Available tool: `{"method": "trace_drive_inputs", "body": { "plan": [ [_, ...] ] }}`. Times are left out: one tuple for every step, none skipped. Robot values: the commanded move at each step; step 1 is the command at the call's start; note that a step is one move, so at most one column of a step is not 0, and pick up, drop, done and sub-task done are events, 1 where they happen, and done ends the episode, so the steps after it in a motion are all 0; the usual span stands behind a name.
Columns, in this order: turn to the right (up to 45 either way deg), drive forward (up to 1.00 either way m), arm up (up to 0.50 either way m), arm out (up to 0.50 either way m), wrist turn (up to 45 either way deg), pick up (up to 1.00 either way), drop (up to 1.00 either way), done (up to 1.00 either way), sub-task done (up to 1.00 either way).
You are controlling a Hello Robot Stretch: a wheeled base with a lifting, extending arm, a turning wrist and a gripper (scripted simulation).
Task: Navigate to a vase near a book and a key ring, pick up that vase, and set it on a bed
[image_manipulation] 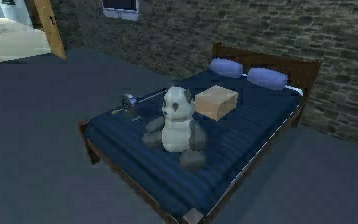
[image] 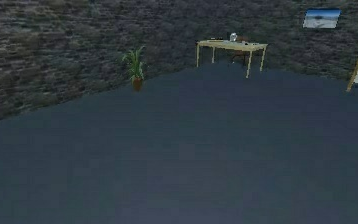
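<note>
Where the far table point(image: 231, 47) is standing, pale items point(image: 233, 38) are showing too small to name; bed point(image_manipulation: 249, 140) is carrying panda toy point(image_manipulation: 177, 120), box point(image_manipulation: 216, 102), unclear grey object point(image_manipulation: 133, 98); fingers' state: cannot tell.

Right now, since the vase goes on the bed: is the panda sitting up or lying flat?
Sitting up: the panda has its head above its body, with its legs out in front on the bed.

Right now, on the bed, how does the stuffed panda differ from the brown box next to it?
The panda is black, white and rounded; the box is plain tan and flat-sided. The panda sits upright and rises higher; the box lies low. The box is nearer the pillows than the panda. Both rest on the dark blue bed.
</note>
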Motion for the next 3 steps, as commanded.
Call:
{"method": "trace_drive_inputs", "body": {
  "plan": [
    [27.0,0.00,0.00,0.00,0.0,0.00,0.00,0.00,0.00],
    [0.0,1.00,0.00,0.00,0.0,0.00,0.00,0.00,0.00],
    [0.0,1.00,0.00,0.00,0.0,0.00,0.00,0.00,0.00]
  ]
}}
